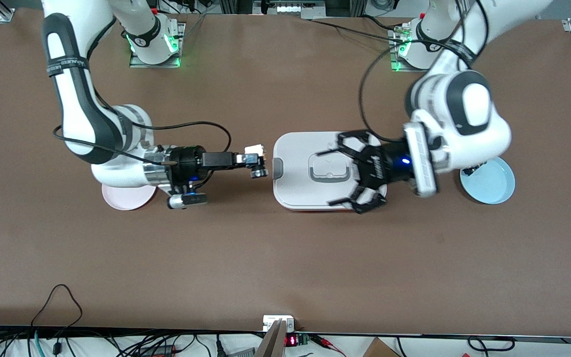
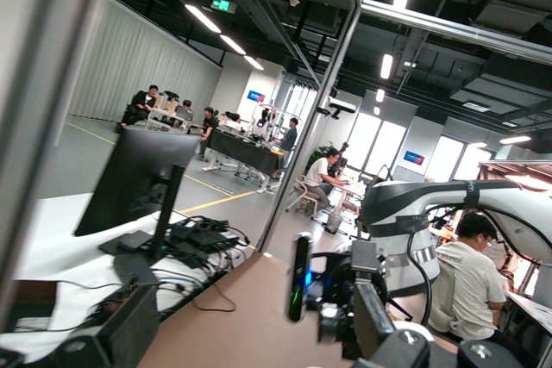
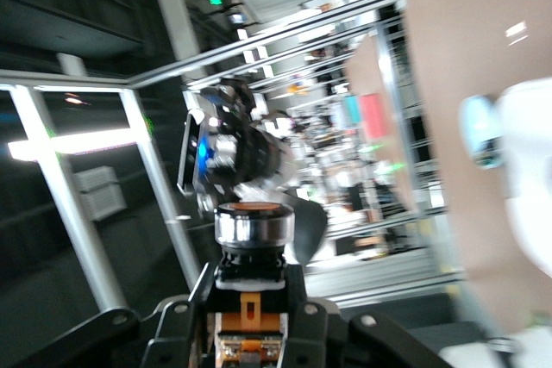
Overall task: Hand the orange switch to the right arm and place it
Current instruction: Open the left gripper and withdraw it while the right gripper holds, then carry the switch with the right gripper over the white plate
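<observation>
pink plate [image 1: 126, 197] mostly hidden under the right arm [image 1: 82, 114], only its rim shows at the edge nearer the front camera. blue plate [image 1: 489, 182] partly covered by the left arm's wrist; a small dark item sits on its rim, can't make out what. orange switch [image 1: 256, 159] is hard to read from the front, mostly a pale and silver blob at the fingertips. right wrist view shows it properly [image 3: 251, 286]: silver collar, round orange cap, orange parts on the body, bottom cut off by the frame. left wrist view looks out across the room, not at the surface [image 1: 285, 258]; it catches the right arm only partly.

surface is wide open along the front-camera edge and at both ends. white lidded box [image 1: 310, 171] sits mid-surface, between the two plates. small gap between the box edge and the switch.

right end effector [image 1: 258, 161] is horizontal, up in the air over bare surface just beside the box on the right arm's end, fingers clamped tight on the orange switch. left end effector [image 1: 352, 171] is spread wide, claw fingers splayed over the box lid by its handle, holding nothing, clear of the switch.
</observation>
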You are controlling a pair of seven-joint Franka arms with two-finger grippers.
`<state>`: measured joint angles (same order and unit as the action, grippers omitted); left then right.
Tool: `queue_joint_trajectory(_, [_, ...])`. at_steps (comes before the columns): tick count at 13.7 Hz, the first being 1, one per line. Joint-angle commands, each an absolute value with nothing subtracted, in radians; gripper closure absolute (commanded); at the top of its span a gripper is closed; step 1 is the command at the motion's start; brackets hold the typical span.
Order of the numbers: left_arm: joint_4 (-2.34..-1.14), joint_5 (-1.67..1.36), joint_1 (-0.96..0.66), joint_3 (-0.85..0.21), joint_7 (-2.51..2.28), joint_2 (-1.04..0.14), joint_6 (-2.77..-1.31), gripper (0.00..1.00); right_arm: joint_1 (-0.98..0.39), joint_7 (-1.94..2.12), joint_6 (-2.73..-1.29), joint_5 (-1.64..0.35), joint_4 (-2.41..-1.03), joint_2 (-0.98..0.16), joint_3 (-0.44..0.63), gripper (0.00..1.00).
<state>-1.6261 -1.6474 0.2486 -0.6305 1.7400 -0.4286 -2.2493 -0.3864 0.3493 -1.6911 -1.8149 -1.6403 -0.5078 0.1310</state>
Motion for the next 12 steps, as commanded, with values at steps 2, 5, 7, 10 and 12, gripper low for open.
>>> queue_joint_trajectory(2, [-1.692,-1.420,0.398,-0.621,1.789,-0.368,-2.184,0.00,-0.289,0.409,-1.666,-1.530,-1.624,-0.494,0.124,0.87])
queue_joint_trajectory(5, [-1.732,-1.300,0.457,-0.527,1.821,-0.356,-2.151,0.00,-0.255,0.480,-1.663,-1.234,-1.624,-0.468,0.124,0.87])
queue_joint_trajectory(7, [-1.747,-1.191,0.460,-0.430,1.897,-0.354,-2.106,0.00,-0.249,0.564,-1.663,-1.044,-1.624,-0.460,0.124,0.87])
queue_joint_trajectory(10, [-1.781,-1.066,0.469,-0.350,1.970,-0.353,-2.132,0.00,-0.239,0.719,-1.664,-0.780,-1.626,-0.453,0.124,0.87])
queue_joint_trajectory(12, [-1.786,-1.037,0.479,-0.307,1.913,-0.350,-2.135,0.00,-0.230,0.837,-1.664,-0.605,-1.629,-0.451,0.123,0.87])
